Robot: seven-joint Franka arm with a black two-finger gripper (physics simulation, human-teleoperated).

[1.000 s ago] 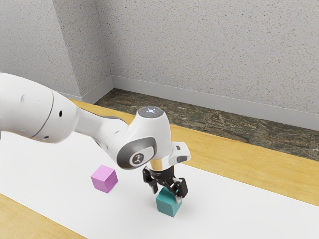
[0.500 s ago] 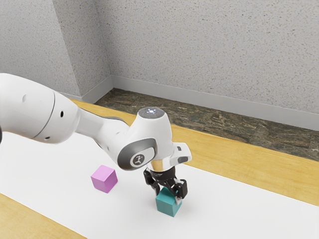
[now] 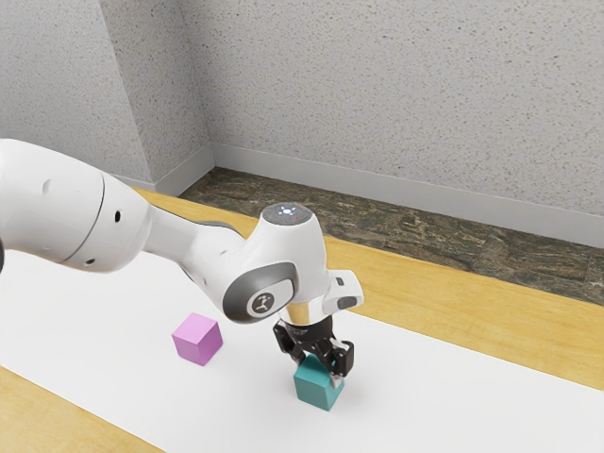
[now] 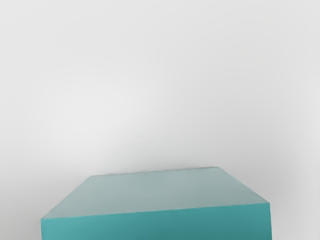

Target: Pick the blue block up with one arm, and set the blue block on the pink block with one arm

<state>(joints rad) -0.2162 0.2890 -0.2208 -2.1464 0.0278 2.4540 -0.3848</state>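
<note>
The pink block [image 3: 197, 340] sits on the white mat [image 3: 453, 396], well apart from the blue block [image 3: 318, 389], toward the exterior view's left. Nothing lies between the 2 blocks. The big white arm [image 3: 189, 250] hangs over the mat above the pink block.

The blue block rests flat near the middle of the mat, away from its edges. The gripper [image 3: 316, 361] is right on top of it. Its 2 black fingers [image 3: 343, 360] are closed, 1 on each side of the block's top, and they grip it. In the wrist view the blue block [image 4: 155, 205] is close under the hand, with bare mat past it.

There is lots of free mat toward the exterior view's right. The mat lies on a wooden table [image 3: 472, 302]. Past the table's far edge are a dark stone floor [image 3: 406, 226] and 2 gray bumpy walls [image 3: 396, 94] that meet in a corner.
</note>
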